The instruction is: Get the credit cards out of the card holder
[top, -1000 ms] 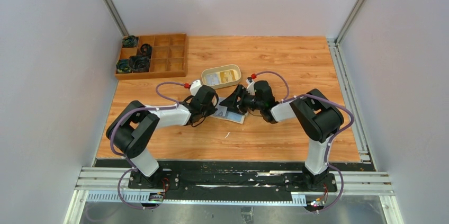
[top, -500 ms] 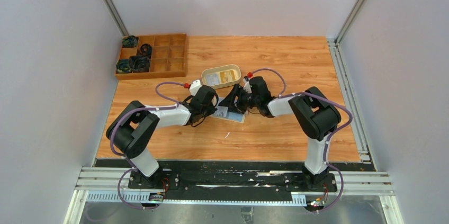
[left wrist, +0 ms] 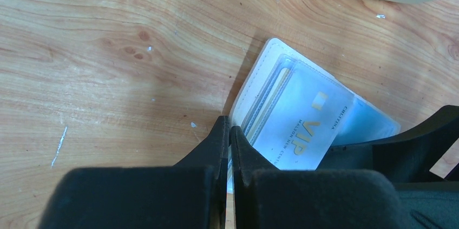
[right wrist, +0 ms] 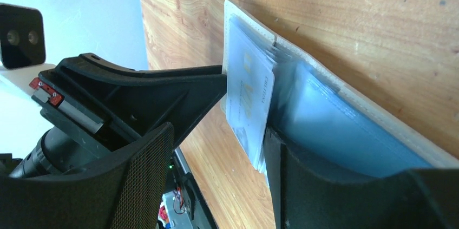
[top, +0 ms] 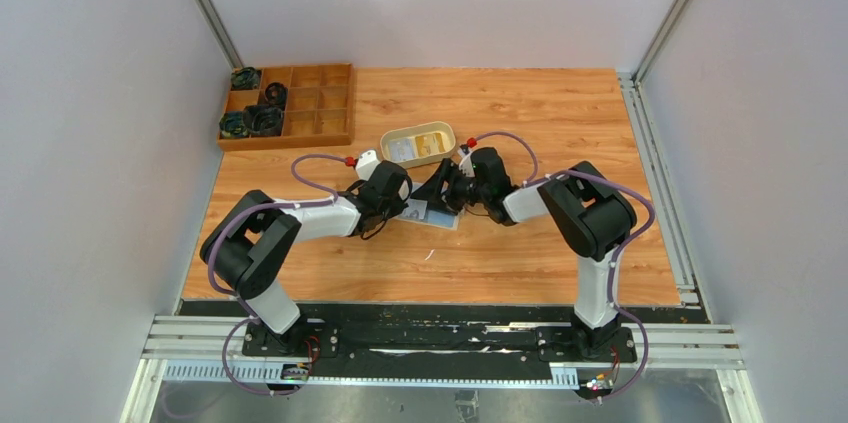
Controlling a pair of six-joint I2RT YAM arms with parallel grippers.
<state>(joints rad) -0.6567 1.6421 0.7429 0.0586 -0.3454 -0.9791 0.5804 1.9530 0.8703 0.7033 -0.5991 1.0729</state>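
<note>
1. Flat and open at the middle of the desk (top: 550,253), pale-blue inside up: the card holder (top: 430,214)
2. Tucked in its pocket: the credit cards (left wrist: 303,126), a pale VIP one on top and slid partly out, yellowish edges beneath
3. At its edge: tips of the left gripper (left wrist: 228,131), jaws together
4. Astride the VIP card's free end: the right gripper (right wrist: 216,137), jaws apart
5. Just beyond: a beige oval tray (top: 448,133)
6. Well apart, at the far left corner: a wooden organizer (top: 290,103), dark items in some compartments
</note>
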